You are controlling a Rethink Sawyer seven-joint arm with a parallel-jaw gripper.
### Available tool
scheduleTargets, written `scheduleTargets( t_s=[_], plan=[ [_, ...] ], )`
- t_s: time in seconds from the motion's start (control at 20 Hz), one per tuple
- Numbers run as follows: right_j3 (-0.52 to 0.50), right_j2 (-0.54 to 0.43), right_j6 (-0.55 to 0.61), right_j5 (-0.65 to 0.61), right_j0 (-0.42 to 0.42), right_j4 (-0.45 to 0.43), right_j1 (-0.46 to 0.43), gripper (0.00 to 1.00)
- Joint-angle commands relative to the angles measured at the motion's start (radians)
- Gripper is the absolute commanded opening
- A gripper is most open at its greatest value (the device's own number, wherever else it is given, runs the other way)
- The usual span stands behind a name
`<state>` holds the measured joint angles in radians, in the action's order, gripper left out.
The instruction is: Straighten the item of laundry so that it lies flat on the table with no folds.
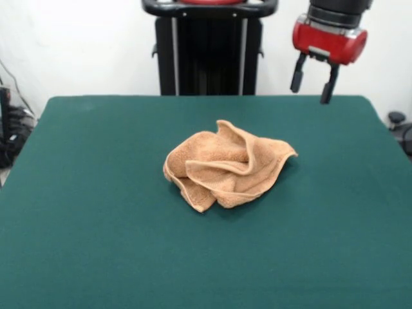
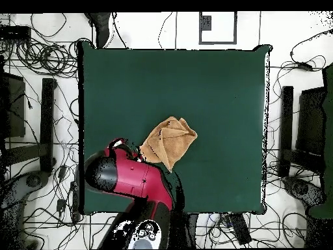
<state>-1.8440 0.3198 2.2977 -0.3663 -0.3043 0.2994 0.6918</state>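
The towel (image 1: pixel 226 166) lay crumpled in a loose heap near the middle of the green tabletop (image 1: pixel 96 212), its edges folded over one another and a hemmed corner jutting toward the right of the front view. The end effector (image 1: pixel 313 78) hung in the upper right of that view, above the tabletop's far edge, its 2 black fingers (image 1: pixel 329 84) apart and holding nothing, well clear of the towel.
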Motion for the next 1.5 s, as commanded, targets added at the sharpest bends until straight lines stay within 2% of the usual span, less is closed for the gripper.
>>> scheduleTargets(
  t_s=[0.05,0.3,0.65,1.05,1.5],
  plan=[
    [-0.034,-0.176,-0.044,0.071,0.048,-0.116,-0.044,1.0],
    [0.006,-0.178,-0.026,0.006,0.044,-0.166,-0.063,1.0],
    [0.081,-0.17,-0.022,-0.145,0.048,-0.206,-0.053,1.0],
    [0.075,-0.184,-0.004,-0.131,0.063,-0.215,-0.055,1.0],
    [0.099,-0.235,-0.078,-0.185,0.137,-0.25,-0.054,1.0]
  ],
)
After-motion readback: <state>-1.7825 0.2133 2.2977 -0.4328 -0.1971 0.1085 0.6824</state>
